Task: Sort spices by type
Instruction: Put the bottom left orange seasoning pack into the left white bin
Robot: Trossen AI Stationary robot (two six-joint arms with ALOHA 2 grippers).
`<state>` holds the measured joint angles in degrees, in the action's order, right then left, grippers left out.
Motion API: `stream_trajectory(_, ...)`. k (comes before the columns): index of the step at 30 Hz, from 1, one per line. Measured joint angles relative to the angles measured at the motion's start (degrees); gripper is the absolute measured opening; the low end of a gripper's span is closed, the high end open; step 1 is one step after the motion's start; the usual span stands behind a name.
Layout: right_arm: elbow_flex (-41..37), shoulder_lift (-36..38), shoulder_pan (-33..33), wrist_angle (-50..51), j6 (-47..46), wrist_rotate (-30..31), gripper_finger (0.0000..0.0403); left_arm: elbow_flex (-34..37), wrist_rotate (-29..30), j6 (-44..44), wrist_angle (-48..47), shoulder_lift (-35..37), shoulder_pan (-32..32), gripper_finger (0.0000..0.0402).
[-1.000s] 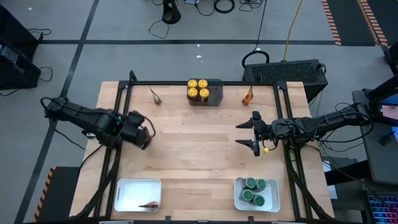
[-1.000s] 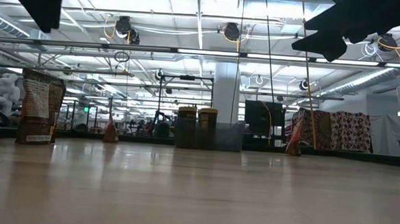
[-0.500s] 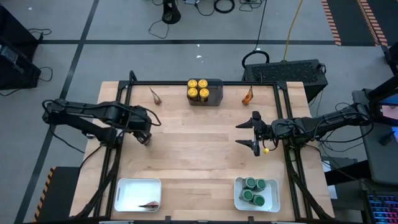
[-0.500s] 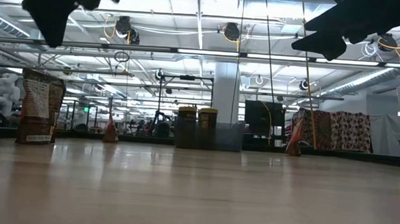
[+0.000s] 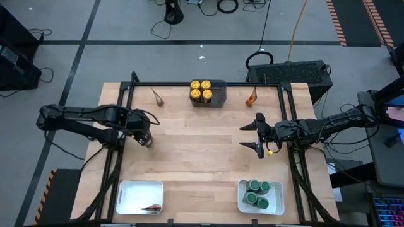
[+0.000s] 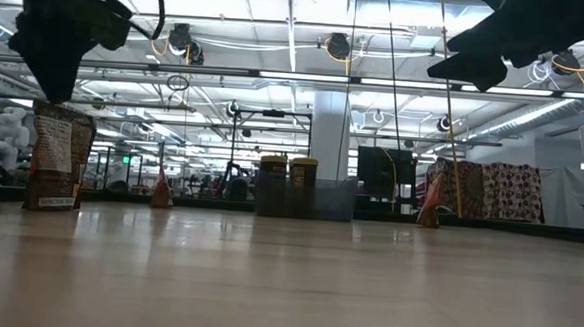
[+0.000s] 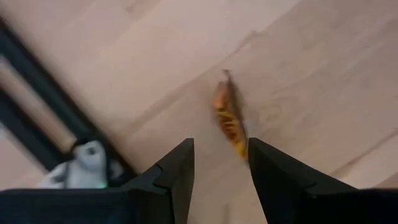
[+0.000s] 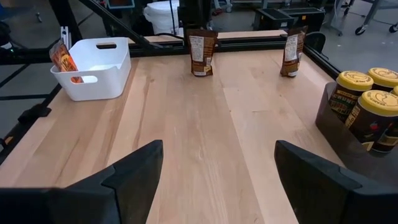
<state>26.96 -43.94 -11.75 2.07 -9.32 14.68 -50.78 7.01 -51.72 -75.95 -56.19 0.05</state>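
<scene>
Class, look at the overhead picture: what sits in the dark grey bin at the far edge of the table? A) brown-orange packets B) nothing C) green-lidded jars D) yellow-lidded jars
D: four yellow-lidded jars stand in the dark grey bin; the green-lidded jars are in a white tray.

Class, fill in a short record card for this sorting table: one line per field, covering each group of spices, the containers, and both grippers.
yellow-lidded jars: four, in the dark grey bin at the far edge
green-lidded jars: four, in the right white tray
left white tray: holds one packet
loose packets: three, one upright at far left, one upright at far right, one under the left gripper
left gripper: partly open, holding nothing, above the left side of the table
right gripper: open, empty, above the right side
</scene>
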Motion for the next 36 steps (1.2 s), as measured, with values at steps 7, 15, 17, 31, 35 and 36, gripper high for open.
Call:
stream_trajectory(7,0.00,0.00,0.01,-0.08,0.00,0.00,0.0292,4.49,-2.31,1.61,5.86,0.88,0.40,0.0155)
stream_trajectory(15,0.00,0.00,0.02,-0.09,-0.03,0.00,0.0292,9.18,-2.26,1.68,10.41,0.84,0.38,0.0155)
stream_trajectory(17,0.00,0.00,0.00,-0.11,-0.03,0.00,0.0292,10.34,-2.26,2.84,11.98,0.83,0.38,0.0155)
stream_trajectory(31,0.00,0.00,0.02,-0.11,-0.49,0.00,0.0292,11.03,-1.85,10.27,13.95,0.77,0.37,0.0118)
stream_trajectory(35,0.00,0.00,0.02,-0.11,-0.49,0.00,0.0292,11.03,-1.85,10.68,13.94,0.77,0.35,0.0036)
stream_trajectory(36,0.00,0.00,0.02,-0.11,-0.49,0.00,0.0292,11.03,-1.85,10.66,13.95,0.77,0.37,0.0019)
